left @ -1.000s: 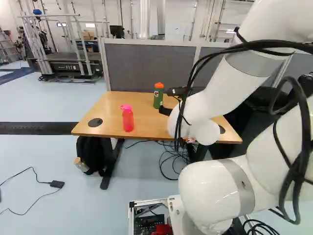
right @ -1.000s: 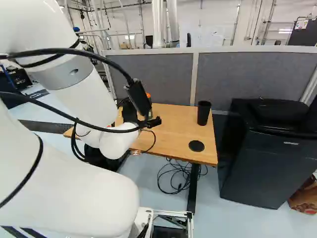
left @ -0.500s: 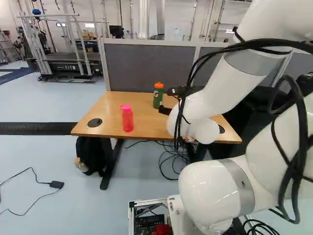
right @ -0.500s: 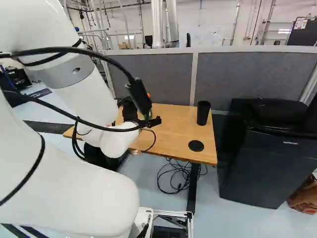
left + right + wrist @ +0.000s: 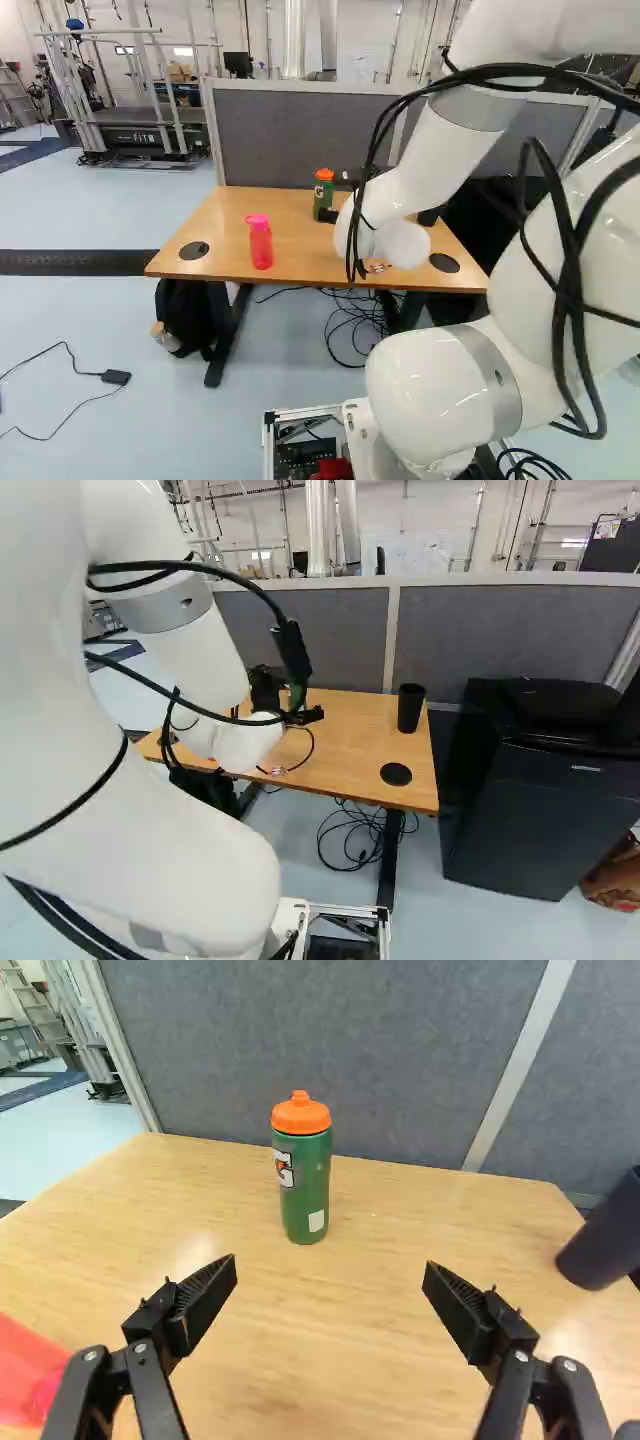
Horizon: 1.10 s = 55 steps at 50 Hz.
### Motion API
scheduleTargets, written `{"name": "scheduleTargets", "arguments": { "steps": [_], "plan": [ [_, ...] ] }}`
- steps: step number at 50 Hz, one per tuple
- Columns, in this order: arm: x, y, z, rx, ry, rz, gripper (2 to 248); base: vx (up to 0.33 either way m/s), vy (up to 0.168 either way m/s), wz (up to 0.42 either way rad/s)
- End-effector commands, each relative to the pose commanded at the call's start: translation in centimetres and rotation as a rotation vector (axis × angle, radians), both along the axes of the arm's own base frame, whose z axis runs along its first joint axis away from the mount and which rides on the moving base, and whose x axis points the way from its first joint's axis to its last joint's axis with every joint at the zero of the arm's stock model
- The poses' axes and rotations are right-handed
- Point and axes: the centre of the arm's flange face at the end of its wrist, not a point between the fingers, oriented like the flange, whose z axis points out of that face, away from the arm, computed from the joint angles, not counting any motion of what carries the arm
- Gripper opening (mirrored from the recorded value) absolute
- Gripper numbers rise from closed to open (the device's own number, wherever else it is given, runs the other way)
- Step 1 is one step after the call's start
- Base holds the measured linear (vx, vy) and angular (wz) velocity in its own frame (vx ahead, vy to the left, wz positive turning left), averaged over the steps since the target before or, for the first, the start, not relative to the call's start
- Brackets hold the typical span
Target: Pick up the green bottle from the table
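In the wrist view, directly ahead of the jaws and beyond reach of either fingertip: the green bottle (image 5: 303,1185), upright on the desk (image 5: 330,1350), orange cap (image 5: 301,1113) uppermost, not far from the grey partition (image 5: 330,1040) behind. Jaws wide apart, gripping nothing. Sideways, within the span of the opening but a little off its middle, nearer the finger on the side of the pink bottle (image 5: 30,1375), and farther from the one on the side of the black cup (image 5: 605,1235). Long axis vertical, so roughly square to the spread of the fingers: well suited, by the look of it, to a grasp from the side around the green body, with no need for much turn of the wrist. Probably in the middle of the approach, with contact and closing both to do. Calls next for a forward reach, plus a slight shift toward the pink bottle's side to centre the opening, then closing below the cap. Worth guarding against: advancing off-centre, clipping the near side with one fingertip and tipping or pushing the target toward the partition. Also worth keeping clear of the pink bottle, close beside that same finger in the wrist view.
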Motion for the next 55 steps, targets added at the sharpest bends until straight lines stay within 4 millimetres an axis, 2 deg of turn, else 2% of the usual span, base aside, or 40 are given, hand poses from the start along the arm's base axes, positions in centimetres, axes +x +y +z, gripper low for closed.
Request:
{"name": "scheduleTargets", "arguments": {
  "steps": [23,55],
  "plan": [
    [4.8,1.4,0.1,0.000,0.007,0.033,247,0.000,0.000,0.000],
    [11.1,2.9,-0.8,-0.006,0.089,0.057,247,0.000,0.000,0.000]
  ]
}}
